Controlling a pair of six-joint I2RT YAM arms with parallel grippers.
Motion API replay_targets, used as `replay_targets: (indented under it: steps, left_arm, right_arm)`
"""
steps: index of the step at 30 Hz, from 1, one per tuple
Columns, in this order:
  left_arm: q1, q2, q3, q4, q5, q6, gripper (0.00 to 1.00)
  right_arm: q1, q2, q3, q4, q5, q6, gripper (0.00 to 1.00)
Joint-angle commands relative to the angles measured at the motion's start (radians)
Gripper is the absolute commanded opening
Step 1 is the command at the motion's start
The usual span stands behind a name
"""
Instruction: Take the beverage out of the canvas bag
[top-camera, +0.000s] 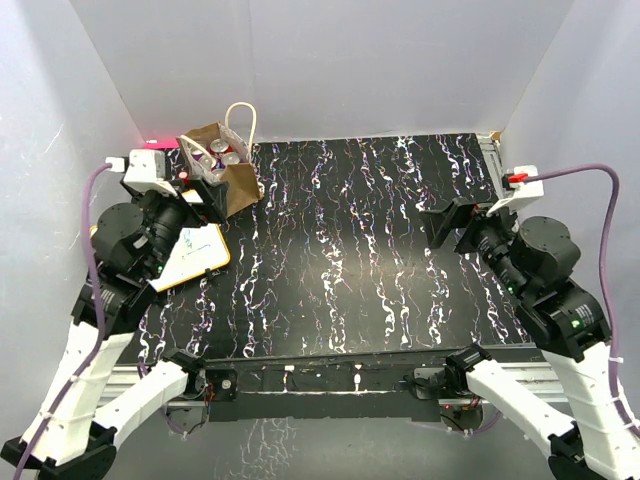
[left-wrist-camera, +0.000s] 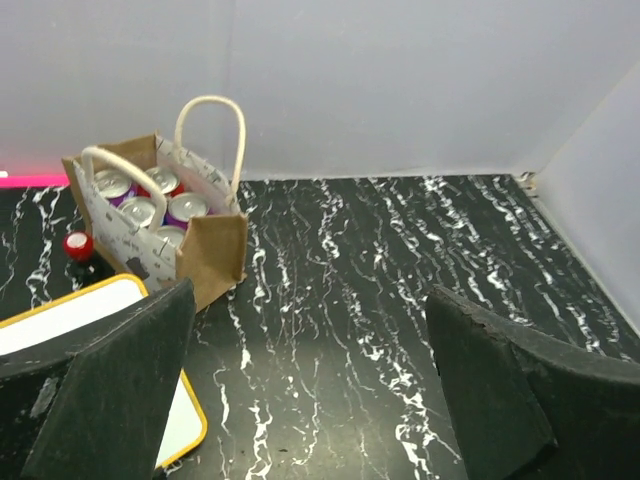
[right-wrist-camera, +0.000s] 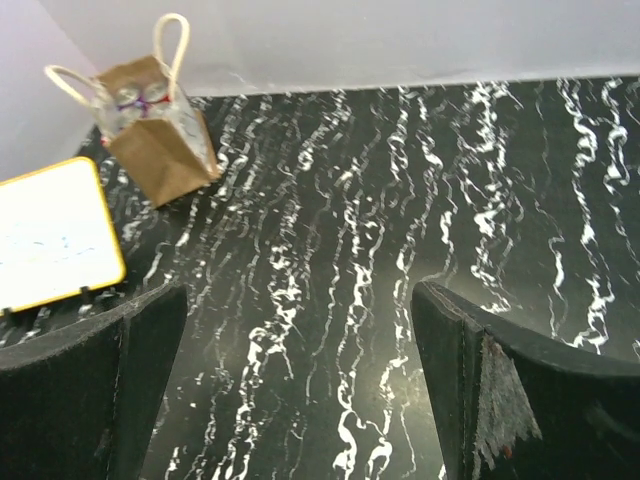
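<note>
The tan canvas bag (top-camera: 232, 172) with two cream loop handles stands upright at the table's far left. It also shows in the left wrist view (left-wrist-camera: 205, 255) and the right wrist view (right-wrist-camera: 160, 150). Several beverage cans (left-wrist-camera: 140, 212) with silver tops stand inside it, also seen from above (top-camera: 222, 151). My left gripper (top-camera: 205, 197) is open and empty, hovering just in front of the bag, its fingers (left-wrist-camera: 110, 390) wide apart. My right gripper (top-camera: 447, 220) is open and empty over the table's right side, far from the bag.
An orange-rimmed whiteboard (top-camera: 195, 255) lies at the left, in front of the bag. A small red-capped object (left-wrist-camera: 78, 246) sits left of the bag. White walls close in the black marbled table (top-camera: 360, 260) on three sides.
</note>
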Motion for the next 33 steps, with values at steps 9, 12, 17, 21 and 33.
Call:
replay_targets:
  steps: [9, 12, 17, 21, 33]
  left_arm:
    - [0.109, 0.054, -0.263, 0.306, 0.034, 0.014, 0.97]
    - [0.125, 0.088, -0.295, 0.342, 0.027, 0.014, 0.97]
    - [0.142, 0.166, -0.311, 0.383, 0.040, 0.010, 0.97]
    - [0.150, 0.241, -0.288, 0.378, 0.032, 0.001, 0.97]
    - [0.198, 0.414, -0.110, 0.288, 0.002, -0.202, 0.97]
  right_arm:
    - [-0.177, -0.018, -0.237, 0.121, -0.029, 0.020, 0.98]
    - [-0.205, -0.021, -0.293, 0.142, -0.042, 0.023, 0.98]
    - [-0.235, -0.026, -0.352, 0.142, -0.072, 0.011, 0.98]
    - [-0.247, -0.042, -0.390, 0.155, -0.093, 0.011, 0.98]
    - [-0.257, -0.097, -0.434, 0.222, -0.127, -0.006, 0.98]
